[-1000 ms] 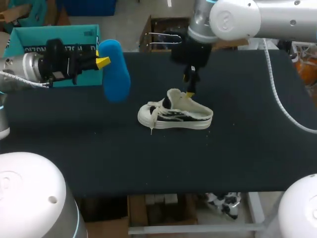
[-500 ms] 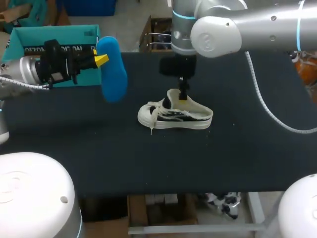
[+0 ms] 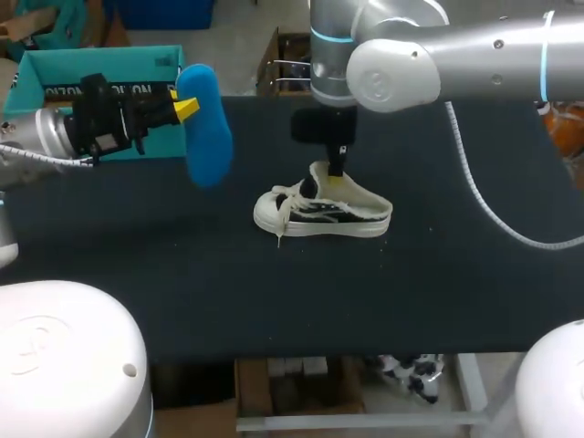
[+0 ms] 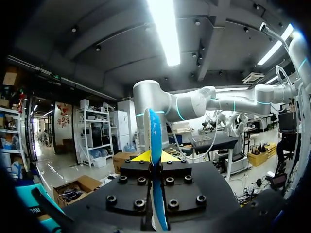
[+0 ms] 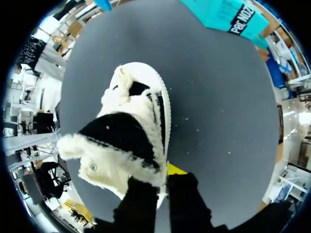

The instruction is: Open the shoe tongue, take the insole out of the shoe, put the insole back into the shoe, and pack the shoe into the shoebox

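**Insole held aloft, shoe being clamped at its wall**

The left gripper [image 3: 185,110] is closed narrow on one end of the blue insole [image 3: 206,128]; the insole hangs down from the yellow tips, clear of the table [image 3: 137,237]; from that wrist, the insole [image 4: 154,128] stands edge-on between the fingers of the left gripper [image 4: 155,158]; the open teal box [image 3: 91,66] stands just behind this gripper.

The right gripper [image 3: 336,173] is at the far side of the shoe [image 3: 319,212], by its opening; its fingers stand narrow, closing on the shoe's side wall, one inside against the fleece lining, the other outside with its yellow tip showing; from that wrist, the shoe [image 5: 131,141] stretches ahead of the right gripper [image 5: 160,177], toe pointing away; the box [image 5: 228,17] lies far ahead, past the toe and off to one side; the shoe sits upright on its sole, well apart from the left gripper.
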Controlling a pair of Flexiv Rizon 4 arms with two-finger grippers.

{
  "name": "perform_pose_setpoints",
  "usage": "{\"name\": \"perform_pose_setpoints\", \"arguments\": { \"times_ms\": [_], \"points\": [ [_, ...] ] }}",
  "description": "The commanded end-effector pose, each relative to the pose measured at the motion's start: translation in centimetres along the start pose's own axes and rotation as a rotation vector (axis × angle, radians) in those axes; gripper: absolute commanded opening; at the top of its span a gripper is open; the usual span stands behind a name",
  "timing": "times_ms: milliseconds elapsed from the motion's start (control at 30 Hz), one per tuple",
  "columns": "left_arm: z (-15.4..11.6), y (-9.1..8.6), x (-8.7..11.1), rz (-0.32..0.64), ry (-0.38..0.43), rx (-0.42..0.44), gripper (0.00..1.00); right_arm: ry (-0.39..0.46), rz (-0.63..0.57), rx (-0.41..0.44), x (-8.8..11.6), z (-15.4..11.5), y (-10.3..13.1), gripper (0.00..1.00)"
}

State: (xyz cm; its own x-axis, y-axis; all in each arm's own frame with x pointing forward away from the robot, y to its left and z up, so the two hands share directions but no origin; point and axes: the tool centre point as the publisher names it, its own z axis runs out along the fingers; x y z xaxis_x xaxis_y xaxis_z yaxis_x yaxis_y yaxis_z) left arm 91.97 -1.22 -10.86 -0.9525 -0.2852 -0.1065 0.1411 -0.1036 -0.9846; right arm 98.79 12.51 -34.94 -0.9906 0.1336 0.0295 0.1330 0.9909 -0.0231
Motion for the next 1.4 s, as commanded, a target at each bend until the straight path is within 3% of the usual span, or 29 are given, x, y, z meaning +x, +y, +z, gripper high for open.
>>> {"name": "perform_pose_setpoints", "arguments": {
  "times_ms": [33, 233, 467, 867, 1100, 1400],
  "points": [
    [0.4, 0.5, -0.8, -0.005, 0.027, 0.011, 0.00, -0.006, 0.030, 0.001, 0.6, -0.5, 0.2, 0.00],
    [1.9, 0.5, -1.7, 0.003, 0.092, 0.012, 0.00, 0.011, 0.194, -0.044, 1.5, -1.2, -0.3, 0.00],
    [4.7, 0.2, -2.7, 0.032, 0.220, 0.036, 0.00, -0.008, 0.483, -0.148, 3.7, -2.8, -1.4, 0.00],
    [9.5, -0.1, -5.1, 0.042, 0.429, 0.084, 0.00, -0.021, 0.857, -0.297, 7.8, -4.2, -0.4, 0.00],
    [10.9, 0.3, -5.8, 0.034, 0.496, 0.102, 0.00, -0.036, 0.967, -0.375, 8.9, -3.8, 0.1, 0.00],
    [10.8, 0.9, -5.9, 0.037, 0.509, 0.101, 0.00, -0.015, 1.015, -0.435, 8.7, -1.1, -0.5, 0.00]
  ]
}}
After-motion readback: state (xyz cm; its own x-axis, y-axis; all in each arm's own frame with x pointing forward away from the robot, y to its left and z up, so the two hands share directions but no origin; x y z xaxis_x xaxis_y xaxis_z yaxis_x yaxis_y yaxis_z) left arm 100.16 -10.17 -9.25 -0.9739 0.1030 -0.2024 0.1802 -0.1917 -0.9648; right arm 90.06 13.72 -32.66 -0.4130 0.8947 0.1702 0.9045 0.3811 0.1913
